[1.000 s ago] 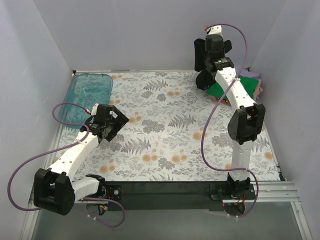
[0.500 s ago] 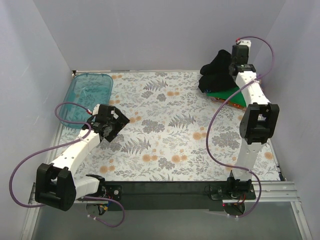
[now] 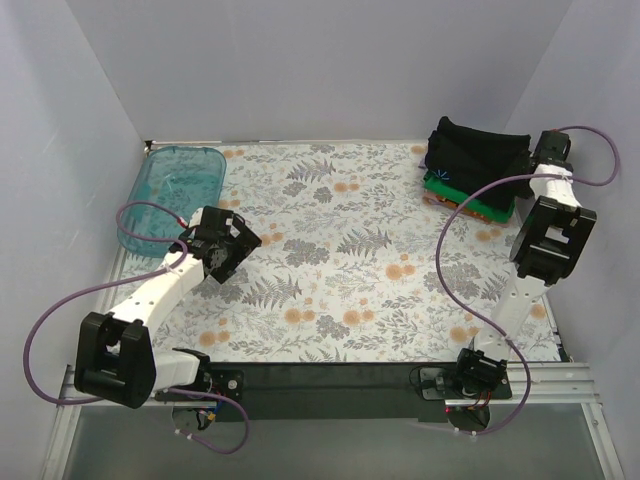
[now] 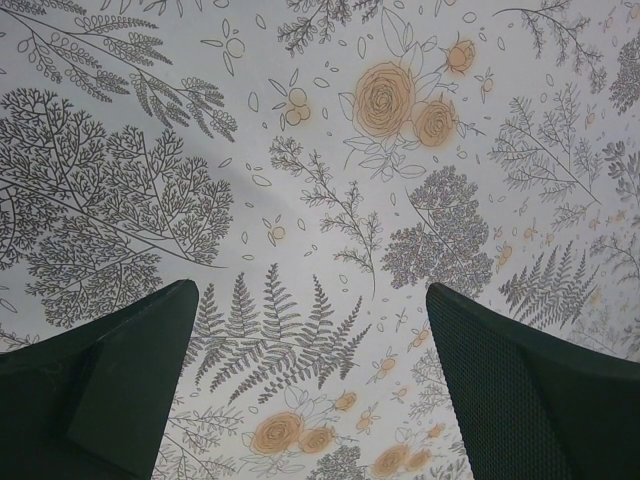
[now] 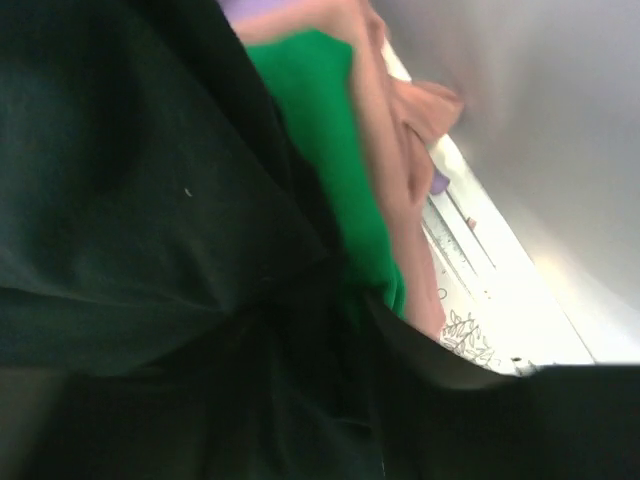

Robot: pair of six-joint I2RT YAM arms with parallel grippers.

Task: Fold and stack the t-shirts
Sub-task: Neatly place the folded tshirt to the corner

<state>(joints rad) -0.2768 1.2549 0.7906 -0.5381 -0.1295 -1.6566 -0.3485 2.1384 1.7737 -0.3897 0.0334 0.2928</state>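
Floral tabletop point(image 3: 340, 290) | far right: black t-shirt point(image 3: 475, 150) laid atop green t-shirt point(image 3: 482, 203) stack, task judged nearly done | left gripper point(image 4: 310, 300) spread wide, empty | right gripper point(image 3: 528, 162) grip not discernible

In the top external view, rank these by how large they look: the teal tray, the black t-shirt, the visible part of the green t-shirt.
1. teal tray
2. black t-shirt, somewhat smaller
3. green t-shirt, with only an edge showing under the black one

black tee point(image 3: 478, 150) | folded | atop green tee point(image 3: 489, 206) | far-right corner
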